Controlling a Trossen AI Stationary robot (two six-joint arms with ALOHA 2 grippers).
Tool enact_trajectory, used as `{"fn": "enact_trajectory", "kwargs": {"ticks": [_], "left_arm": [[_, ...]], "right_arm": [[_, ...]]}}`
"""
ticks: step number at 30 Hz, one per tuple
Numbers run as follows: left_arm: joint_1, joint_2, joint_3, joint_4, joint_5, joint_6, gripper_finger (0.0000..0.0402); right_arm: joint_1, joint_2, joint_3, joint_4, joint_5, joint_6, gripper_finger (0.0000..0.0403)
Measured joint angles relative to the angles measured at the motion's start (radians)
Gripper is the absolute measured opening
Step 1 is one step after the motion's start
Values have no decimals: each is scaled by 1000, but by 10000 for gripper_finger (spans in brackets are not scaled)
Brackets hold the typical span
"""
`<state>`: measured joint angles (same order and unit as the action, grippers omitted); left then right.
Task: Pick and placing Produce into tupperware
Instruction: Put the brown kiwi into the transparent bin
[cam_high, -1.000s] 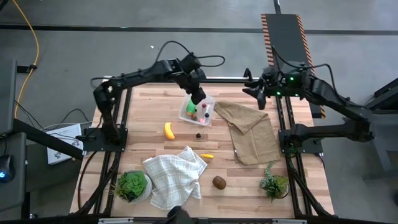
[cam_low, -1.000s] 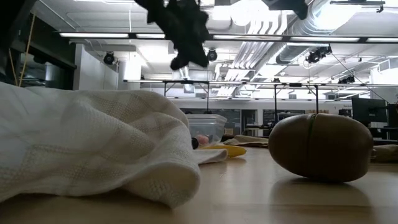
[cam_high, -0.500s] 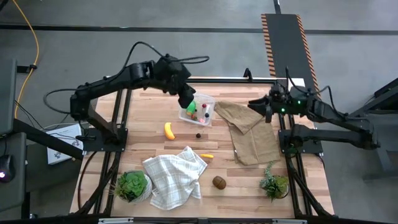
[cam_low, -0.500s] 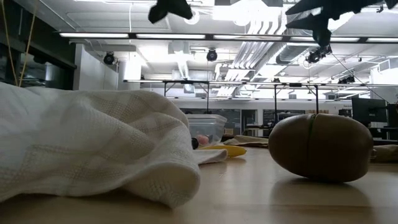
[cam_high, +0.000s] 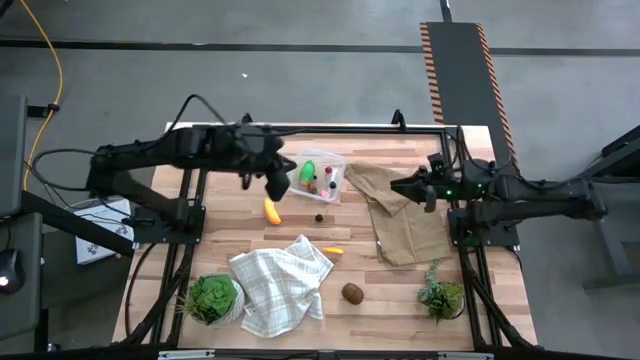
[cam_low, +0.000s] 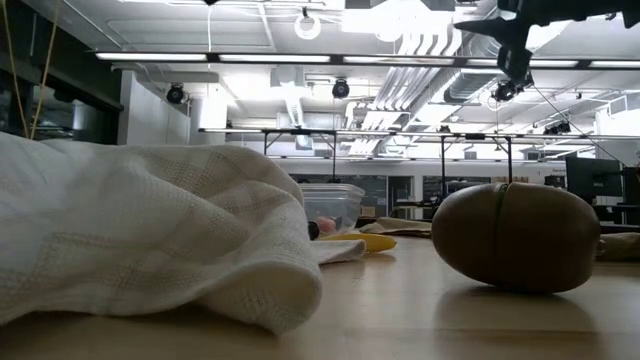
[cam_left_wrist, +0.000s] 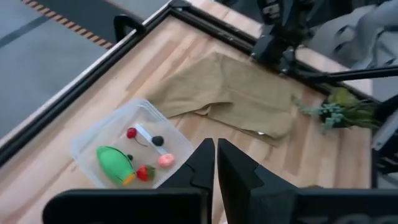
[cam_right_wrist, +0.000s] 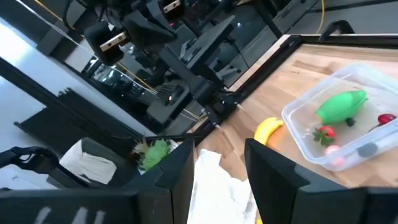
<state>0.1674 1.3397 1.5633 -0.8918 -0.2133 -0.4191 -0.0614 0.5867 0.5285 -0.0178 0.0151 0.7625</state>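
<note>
**Hovering beside the tupperware**

Looking down on the counter, we see the left claw closed and empty, just left of the tupperware and above the banana. The tupperware holds a green piece and small berries. Right of it lies a brown cloth, and beyond that hangs the right claw, fingers parted, holding nothing.

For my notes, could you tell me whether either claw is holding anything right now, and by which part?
Nothing is held. The left claw is shut on air near the tupperware; the right claw hangs open and empty over the brown cloth.
</note>
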Motion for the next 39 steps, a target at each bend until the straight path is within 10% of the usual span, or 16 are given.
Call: {"fn": "enact_trajectory", "kwargs": {"ticks": [14,27,39], "left_arm": [[-269,-485,-604,389,20,-249,2],[-513,-583,-641,306,-211,-270,3],[-663,-607,-641,215,-295,-302,3]], "right_arm": [[430,317,44,369,406,149,133],[567,791,759,-682,401,411,133],[564,1099,1232,-1098,236,516,133]]}}
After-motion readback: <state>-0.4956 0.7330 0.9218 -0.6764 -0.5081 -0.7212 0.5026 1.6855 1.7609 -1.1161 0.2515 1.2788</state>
